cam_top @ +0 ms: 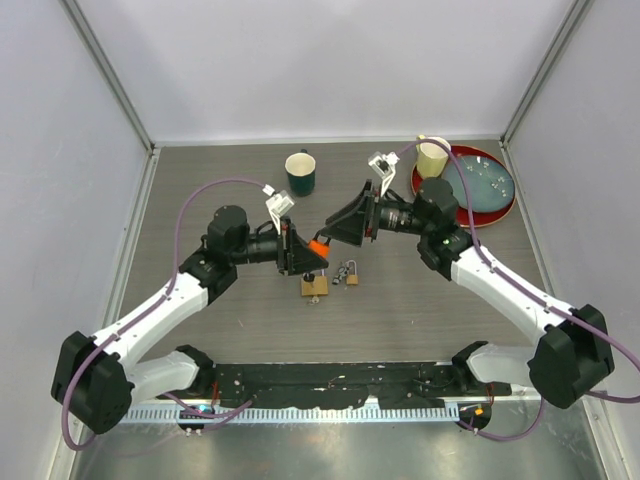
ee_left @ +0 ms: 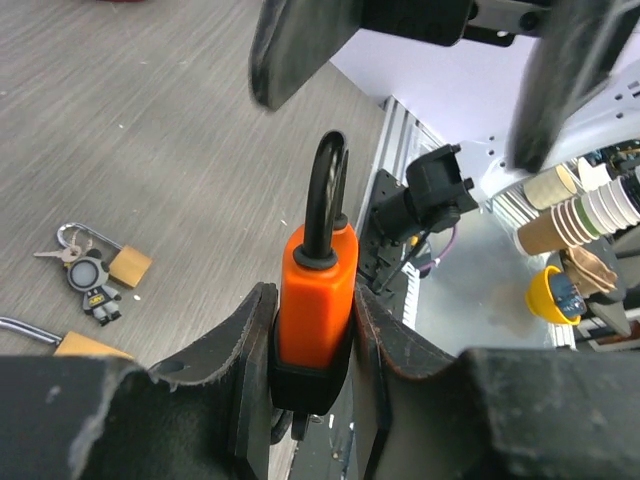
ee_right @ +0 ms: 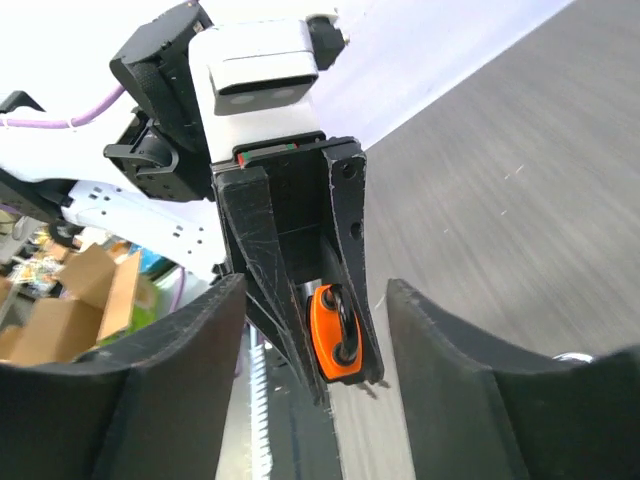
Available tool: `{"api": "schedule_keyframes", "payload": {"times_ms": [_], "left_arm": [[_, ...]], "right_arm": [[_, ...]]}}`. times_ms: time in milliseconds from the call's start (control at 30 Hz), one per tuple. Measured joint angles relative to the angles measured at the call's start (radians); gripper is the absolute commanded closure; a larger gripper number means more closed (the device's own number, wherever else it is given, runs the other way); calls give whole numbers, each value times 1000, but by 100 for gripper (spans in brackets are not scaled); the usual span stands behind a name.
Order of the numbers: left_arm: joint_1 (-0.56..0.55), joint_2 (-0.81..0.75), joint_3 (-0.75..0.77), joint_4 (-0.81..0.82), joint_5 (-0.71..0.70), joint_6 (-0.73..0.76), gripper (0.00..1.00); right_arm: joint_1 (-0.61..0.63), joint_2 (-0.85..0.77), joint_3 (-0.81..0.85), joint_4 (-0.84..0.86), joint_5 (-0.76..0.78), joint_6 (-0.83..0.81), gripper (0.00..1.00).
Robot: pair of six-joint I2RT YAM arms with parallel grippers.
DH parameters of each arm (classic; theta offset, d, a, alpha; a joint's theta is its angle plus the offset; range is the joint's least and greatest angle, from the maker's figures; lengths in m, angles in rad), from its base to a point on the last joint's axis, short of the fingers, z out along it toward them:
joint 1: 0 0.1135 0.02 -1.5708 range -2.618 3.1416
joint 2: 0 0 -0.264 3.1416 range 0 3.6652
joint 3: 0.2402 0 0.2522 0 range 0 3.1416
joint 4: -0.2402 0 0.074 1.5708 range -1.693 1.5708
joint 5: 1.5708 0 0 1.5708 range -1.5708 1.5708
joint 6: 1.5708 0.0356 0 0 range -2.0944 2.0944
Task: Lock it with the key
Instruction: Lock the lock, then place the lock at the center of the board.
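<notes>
Padlock [ee_left: 316,290], orange, is clenched in your L claw [cam_top: 312,250], shackle pointing at your R claw [cam_top: 338,228], which hangs released just beside it. Keys [ee_left: 62,254] lie w/ brass locks [ee_left: 128,266] on table [cam_top: 200,170].

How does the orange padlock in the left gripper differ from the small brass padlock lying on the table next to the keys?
The orange padlock is clamped by its body in the left gripper, off the table; the small brass padlock lies flat on the grey table. The orange one has a black shackle, the brass one a silver shackle. Keys lie against the brass one. Both are padlocks with looped shackles.
</notes>
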Motion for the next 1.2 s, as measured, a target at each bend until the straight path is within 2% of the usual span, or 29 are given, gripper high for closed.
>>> {"api": "schedule_keyframes", "payload": {"times_ms": [67, 100, 233, 333, 533, 667, 733, 833, 900, 933, 967, 1100, 1200], "left_arm": [[0, -16, -29, 36, -24, -21, 100], [0, -24, -47, 64, -35, -35, 100], [0, -52, -92, 152, -65, -88, 100], [0, -75, -115, 219, -91, -124, 100], [0, -101, -136, 321, -127, -162, 100], [0, -100, -136, 343, -128, -171, 100], [0, -99, -136, 346, -127, -178, 100], [0, -98, -136, 349, -127, -184, 100], [0, -97, -136, 352, -127, -185, 100], [0, -95, -136, 356, -125, -185, 100], [0, -92, -136, 362, -122, -185, 100], [0, -86, -136, 389, -106, -220, 98], [0, -80, -136, 393, -106, -223, 87]], "right_arm": [[0, -27, -32, 64, 32, 38, 18], [0, -39, -44, 92, 46, 55, 17], [1, -48, -61, 194, 76, 111, 18], [4, -28, -61, 263, 77, 154, 22], [43, 49, -61, 340, 77, 217, 35], [63, 90, -60, 363, 76, 240, 52], [73, 103, -57, 370, 76, 249, 55], [81, 115, -45, 384, 76, 255, 69], [86, 117, -39, 391, 76, 260, 81], [87, 117, -37, 397, 76, 261, 92], [88, 117, -35, 402, 77, 262, 97], [85, 128, -34, 431, 68, 242, 99], [84, 128, -33, 430, 64, 236, 98]]}}
